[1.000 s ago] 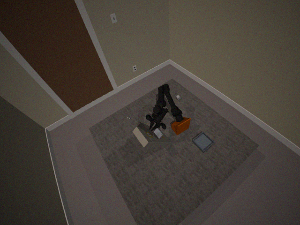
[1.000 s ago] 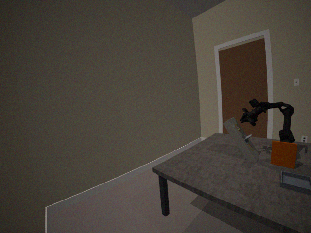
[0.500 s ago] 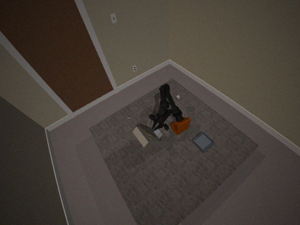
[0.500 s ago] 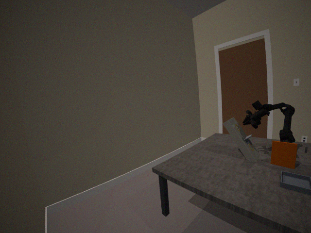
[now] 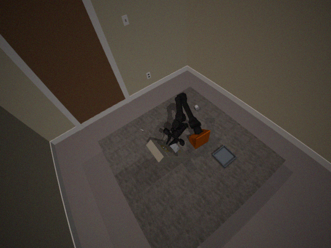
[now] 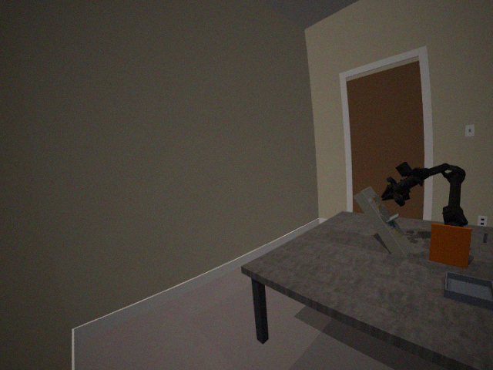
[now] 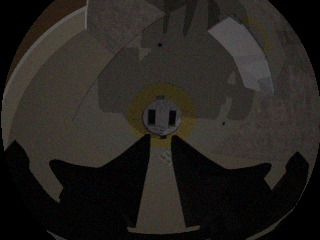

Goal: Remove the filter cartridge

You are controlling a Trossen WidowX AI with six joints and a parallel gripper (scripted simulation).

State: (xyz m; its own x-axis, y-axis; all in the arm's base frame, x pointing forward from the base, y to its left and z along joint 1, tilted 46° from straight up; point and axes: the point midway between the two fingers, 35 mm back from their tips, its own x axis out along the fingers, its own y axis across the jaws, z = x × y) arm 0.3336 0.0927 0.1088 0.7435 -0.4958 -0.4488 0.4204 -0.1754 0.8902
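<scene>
The jaws are narrowed to a small gap and pinch nothing. Straight ahead of them, a little apart, the filter cartridge point(image 7: 162, 118) sits flush in the tilted service panel point(image 6: 383, 220), inside a yellow ring. It looks small, rigid and light, with a smooth face and no rim to catch. I think the two slots are the only hold. The tray point(image 6: 465, 290) lies well apart on the desk point(image 6: 338, 274).
</scene>
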